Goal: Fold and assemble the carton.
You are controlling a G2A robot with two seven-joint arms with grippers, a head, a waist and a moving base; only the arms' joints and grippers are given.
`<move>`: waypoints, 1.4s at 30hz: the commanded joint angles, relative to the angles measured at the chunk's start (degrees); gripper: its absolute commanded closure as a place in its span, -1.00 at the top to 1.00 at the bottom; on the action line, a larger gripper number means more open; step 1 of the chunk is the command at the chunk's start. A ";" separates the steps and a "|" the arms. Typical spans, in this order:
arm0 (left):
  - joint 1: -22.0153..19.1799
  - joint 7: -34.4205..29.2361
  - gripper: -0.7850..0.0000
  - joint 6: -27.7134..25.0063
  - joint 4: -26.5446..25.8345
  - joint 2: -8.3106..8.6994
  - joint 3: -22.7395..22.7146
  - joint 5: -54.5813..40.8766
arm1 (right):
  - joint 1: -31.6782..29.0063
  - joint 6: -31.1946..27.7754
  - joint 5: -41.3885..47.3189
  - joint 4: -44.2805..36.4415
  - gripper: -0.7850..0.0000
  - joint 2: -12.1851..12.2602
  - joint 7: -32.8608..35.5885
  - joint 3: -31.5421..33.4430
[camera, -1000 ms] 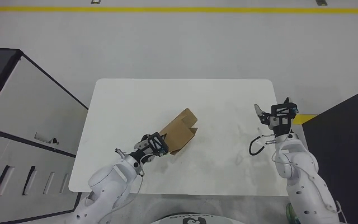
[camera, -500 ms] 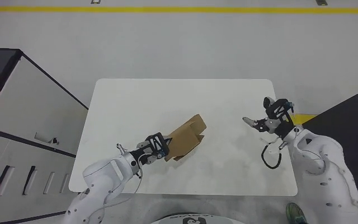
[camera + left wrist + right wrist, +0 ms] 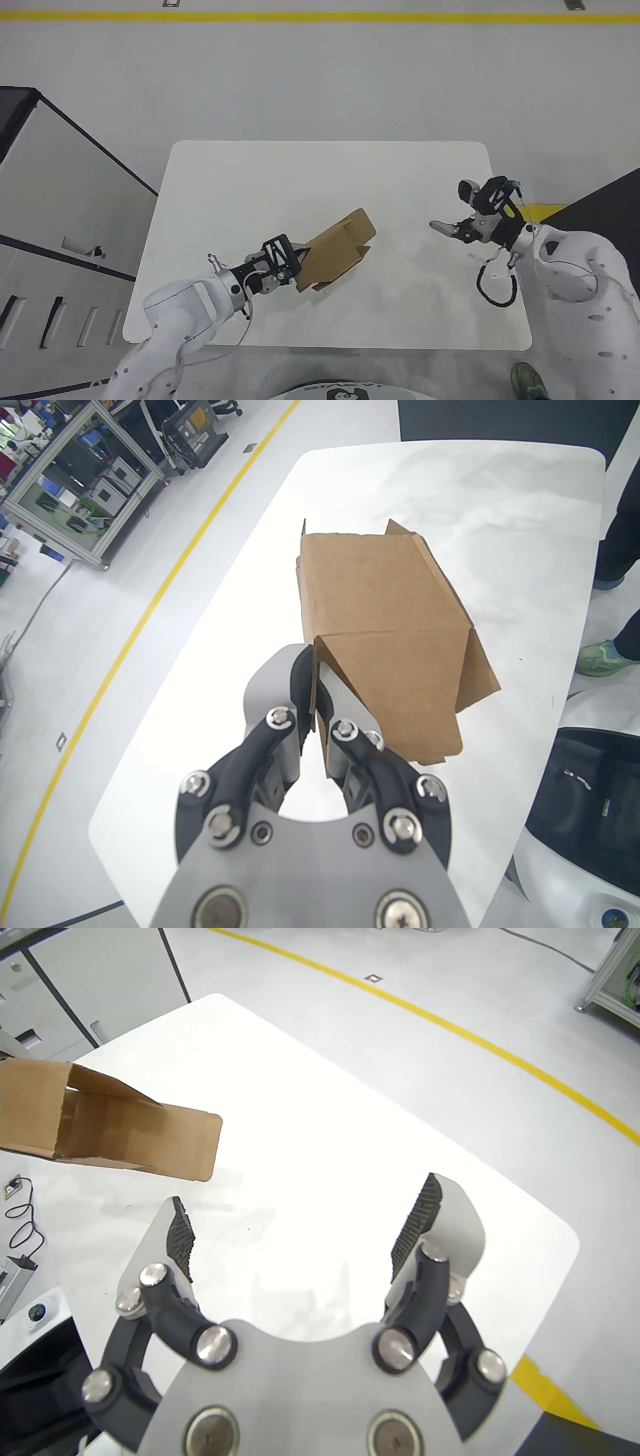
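Squaring-up step: my left gripper (image 3: 314, 695) pinches a flap of the half-opened carton (image 3: 385, 610), apparently lifted above the table (image 3: 420, 170). My right gripper (image 3: 305, 1218), spread wide and empty, must next take its open end.

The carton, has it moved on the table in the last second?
Yes. The carton, gripped by the left claw, has swung its far end toward the table's right edge and shifted slightly that way overall.
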 commanded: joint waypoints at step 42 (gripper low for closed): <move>-8.75 -10.80 -1.00 -8.22 0.71 1.47 2.35 -20.68 | 22.71 25.87 88.87 16.02 1.00 12.55 46.33 -31.99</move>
